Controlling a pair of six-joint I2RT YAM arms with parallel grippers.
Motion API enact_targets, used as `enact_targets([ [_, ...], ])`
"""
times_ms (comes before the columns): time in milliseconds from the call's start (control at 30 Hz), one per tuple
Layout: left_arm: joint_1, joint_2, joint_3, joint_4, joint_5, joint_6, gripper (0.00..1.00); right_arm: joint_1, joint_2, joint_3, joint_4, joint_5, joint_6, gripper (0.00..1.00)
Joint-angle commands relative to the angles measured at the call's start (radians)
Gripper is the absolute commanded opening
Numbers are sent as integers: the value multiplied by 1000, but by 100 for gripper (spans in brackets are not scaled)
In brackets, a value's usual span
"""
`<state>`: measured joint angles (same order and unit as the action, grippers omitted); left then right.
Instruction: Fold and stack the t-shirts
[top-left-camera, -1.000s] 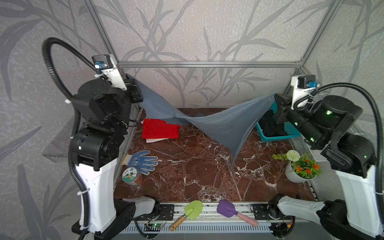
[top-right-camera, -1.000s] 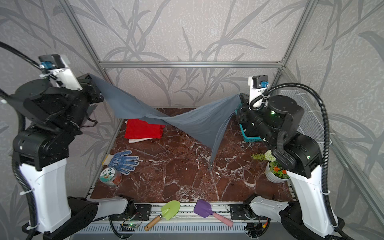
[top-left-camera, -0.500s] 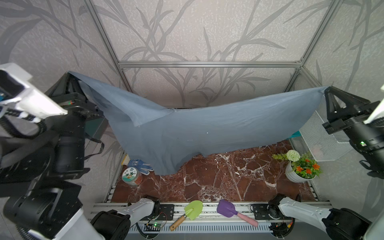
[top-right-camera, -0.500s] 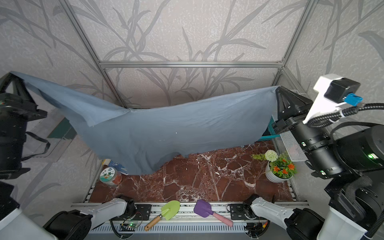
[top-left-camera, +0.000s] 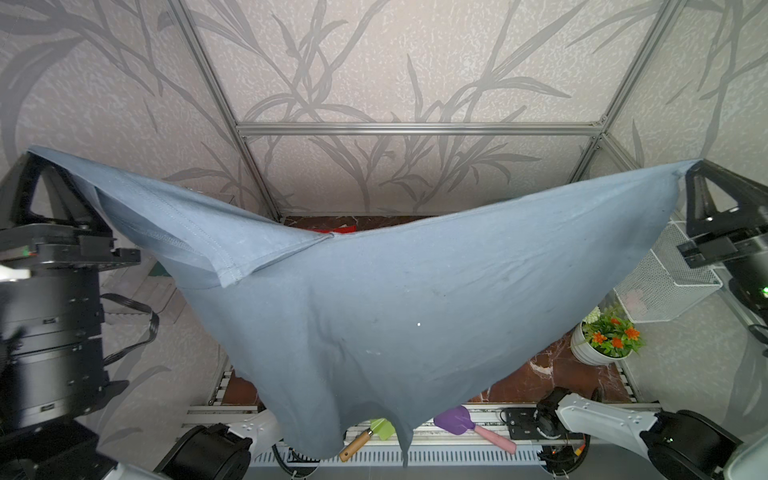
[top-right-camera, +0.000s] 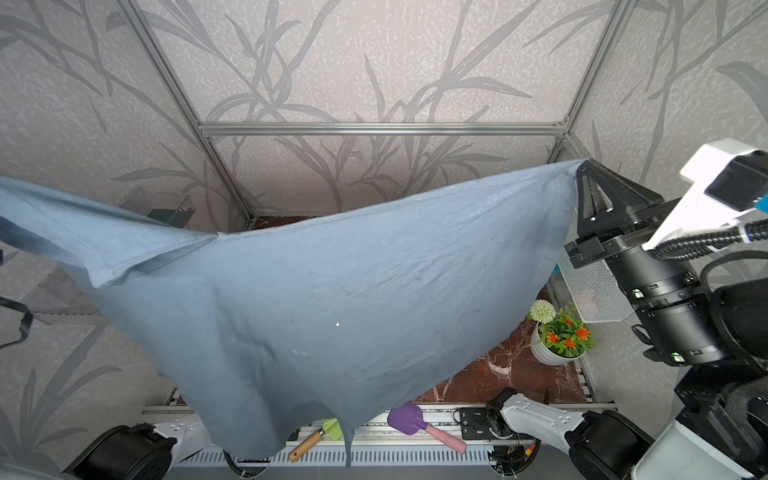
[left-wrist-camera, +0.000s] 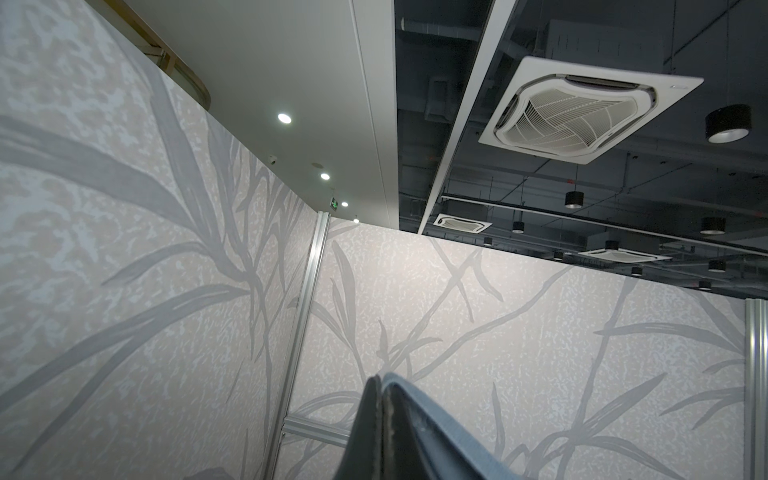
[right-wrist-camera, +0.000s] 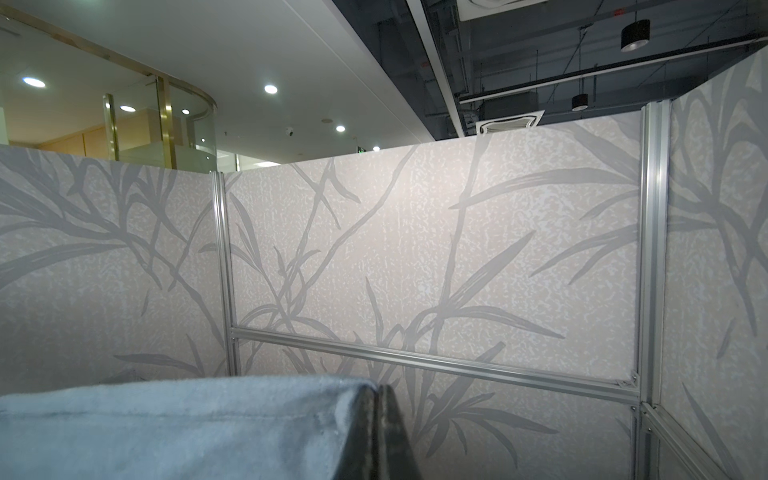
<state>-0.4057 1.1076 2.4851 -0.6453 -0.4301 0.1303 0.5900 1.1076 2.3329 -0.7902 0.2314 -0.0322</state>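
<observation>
A slate grey-blue t-shirt (top-left-camera: 395, 316) hangs spread wide in the air, high above the table and close to the camera in both top views. My left gripper (top-left-camera: 31, 151) is shut on its left upper corner, where a hemmed flap folds over. My right gripper (top-left-camera: 698, 163) is shut on the right upper corner (top-right-camera: 573, 170). The left wrist view shows the left gripper (left-wrist-camera: 380, 380) pinching grey-blue cloth (left-wrist-camera: 436, 432). The right wrist view shows the right gripper (right-wrist-camera: 378, 388) pinching cloth (right-wrist-camera: 166, 428). Only a sliver of the red t-shirt (top-left-camera: 332, 228) shows behind the sagging top edge.
A flower pot (top-left-camera: 602, 340) stands at the right of the marble table (top-left-camera: 552, 374), and a white mesh basket (top-left-camera: 665, 282) sits beyond it. A green trowel (top-left-camera: 374, 432) and a purple scoop (top-left-camera: 461, 422) lie on the front rail. Most of the table is hidden.
Both arms have risen toward the camera and moved apart. The grey-blue t-shirt went from a sagging band held above the table to a wide sheet that now hides the glove and tape.
</observation>
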Motion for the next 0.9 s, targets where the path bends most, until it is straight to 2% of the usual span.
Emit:
enact_targets([
  [0, -55, 52, -76, 38, -139, 139, 0, -2, -19, -140, 52, 72, -13, 0],
  [133, -56, 21, -286, 27, -171, 101, 0, -1, -108, -433, 149, 129, -16, 0],
  [300, -54, -86, -694, 96, -174, 13, 0, -1, -190, -748, 245, 205, -31, 0],
  [433, -52, -206, -1018, 147, -174, -109, 0, -2, -246, -978, 303, 190, 3, 0],
  [533, -52, -254, -1196, 170, -183, -175, 0, -1, -283, -1179, 387, 176, 39, 0],
  [600, -51, -246, -1278, 198, -192, -192, 0, -1, -276, -1256, 431, 159, 55, 0],
  [733, -28, -163, -1337, 257, -206, -214, 0, -3, -215, -1340, 532, 153, 67, 0],
  [800, 13, -101, -1338, 291, -178, -232, 0, -8, -162, -1340, 571, 189, 59, 0],
  [867, 93, -2, -1316, 325, -98, -272, 0, -38, -87, -1314, 590, 211, 59, 0],
])
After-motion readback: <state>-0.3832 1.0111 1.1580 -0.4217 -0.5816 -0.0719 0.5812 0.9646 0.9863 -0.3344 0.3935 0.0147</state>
